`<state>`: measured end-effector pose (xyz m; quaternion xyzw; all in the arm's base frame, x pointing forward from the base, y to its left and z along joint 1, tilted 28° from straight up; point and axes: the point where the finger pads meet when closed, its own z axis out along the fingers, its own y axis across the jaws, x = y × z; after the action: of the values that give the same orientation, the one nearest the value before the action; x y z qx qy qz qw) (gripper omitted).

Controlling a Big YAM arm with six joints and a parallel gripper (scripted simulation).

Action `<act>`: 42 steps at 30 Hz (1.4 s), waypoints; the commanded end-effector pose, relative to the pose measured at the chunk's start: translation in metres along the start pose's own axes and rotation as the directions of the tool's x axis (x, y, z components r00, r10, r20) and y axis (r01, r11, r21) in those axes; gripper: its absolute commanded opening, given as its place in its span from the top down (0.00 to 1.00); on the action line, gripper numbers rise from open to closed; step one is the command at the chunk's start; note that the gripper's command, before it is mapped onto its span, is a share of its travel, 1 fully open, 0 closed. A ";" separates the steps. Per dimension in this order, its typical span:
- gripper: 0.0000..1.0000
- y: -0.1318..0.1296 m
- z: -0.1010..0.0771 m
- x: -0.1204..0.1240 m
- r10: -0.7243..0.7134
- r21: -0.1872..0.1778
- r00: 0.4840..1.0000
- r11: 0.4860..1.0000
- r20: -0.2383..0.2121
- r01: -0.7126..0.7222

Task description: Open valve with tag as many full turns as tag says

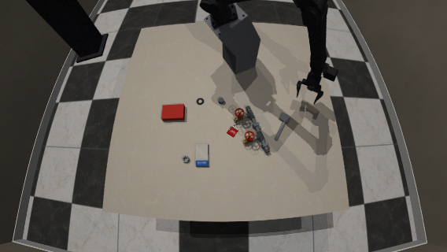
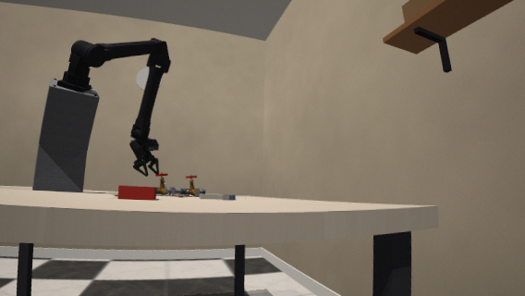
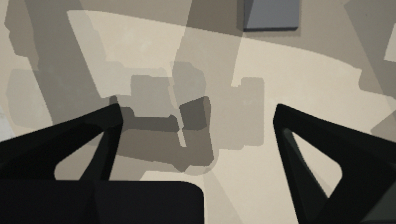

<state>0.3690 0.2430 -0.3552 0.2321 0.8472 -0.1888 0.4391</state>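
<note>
A grey pipe (image 1: 257,130) lies on the beige table with two red-handled valves: the far valve (image 1: 239,113) and the near valve (image 1: 249,136). A small red tag (image 1: 232,131) lies between them, to their left; I cannot tell which valve its chain joins. Both valves also show in the side view, one (image 2: 162,182) beside the other (image 2: 191,183). My gripper (image 1: 309,94) is open and empty, hanging above the table to the right of the pipe, apart from both valves. The wrist view shows only my open fingers over table and shadows, and part of a grey object at the top edge.
A grey hammer (image 1: 282,125) lies right of the pipe. A red block (image 1: 173,112), a black ring (image 1: 200,101), a small grey cap (image 1: 221,100), a white-and-blue box (image 1: 201,154) and a nut (image 1: 186,159) lie to the left. The arm's grey base (image 1: 240,43) stands at the back.
</note>
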 end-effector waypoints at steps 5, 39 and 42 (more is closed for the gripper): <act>0.00 0.010 -0.005 -0.004 0.013 -0.015 1.000 1.000 0.004 -0.013; 0.00 -0.044 0.041 -0.171 -0.216 0.090 0.939 0.965 -0.267 0.247; 0.00 -0.058 0.046 -0.192 -0.243 0.084 0.921 0.956 -0.305 0.280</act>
<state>0.4515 0.1401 -0.2397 0.2059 0.9026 -0.2536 0.2803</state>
